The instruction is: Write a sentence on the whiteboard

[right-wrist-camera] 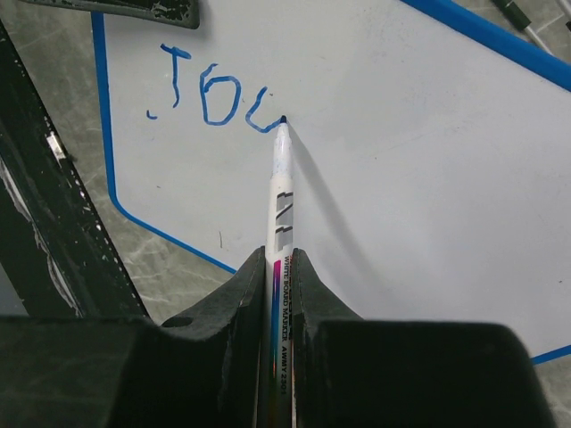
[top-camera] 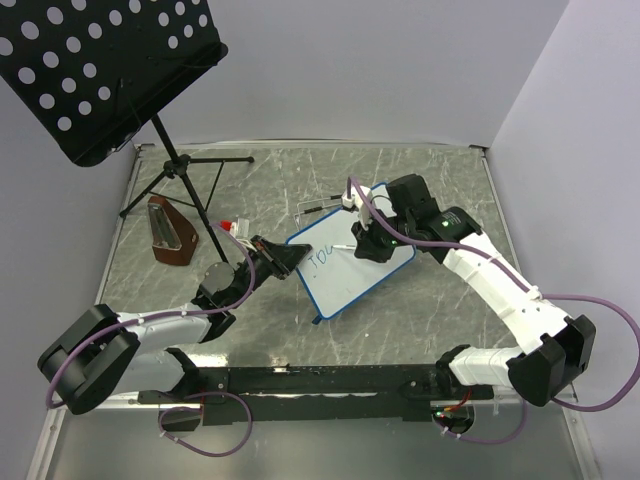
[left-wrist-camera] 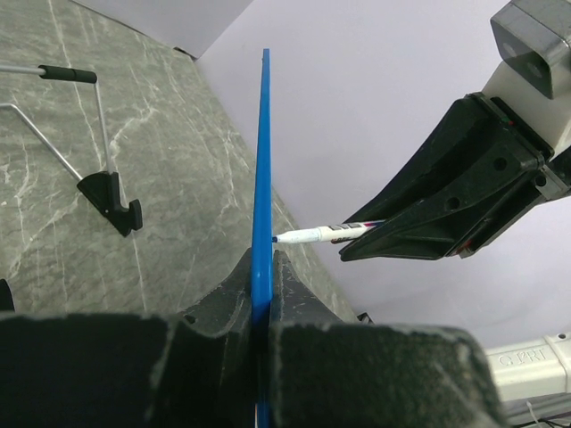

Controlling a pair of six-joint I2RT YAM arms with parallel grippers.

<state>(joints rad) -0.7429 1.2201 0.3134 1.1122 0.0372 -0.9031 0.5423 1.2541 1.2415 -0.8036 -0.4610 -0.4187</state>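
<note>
While the left hand is clamped shut on the blue frame at one edge of the whiteboard, propping it at a tilt over the middle of the desk, the right hand is closed tight on a marker. The marker's tip sits on the white face, at the end of the third blue stroke. Only the start of the sentence is there, three rough letters near the corner beside the left hand's grip, so by my reading the writing has barely begun. From the right wrist, the marker's long axis runs straight out of the hand to the board. The lettering trails off to the tip's left, while nearly all the bare white lies to the right, with more below it. The left wrist view sees the board edge-on, and there the marker meets the face close to square. The next strokes therefore seem to call for the right hand to travel along the board's length, away from the left hand, while the tip stays in contact. Pressing too hard could swing the board about its single gripped edge.
</note>
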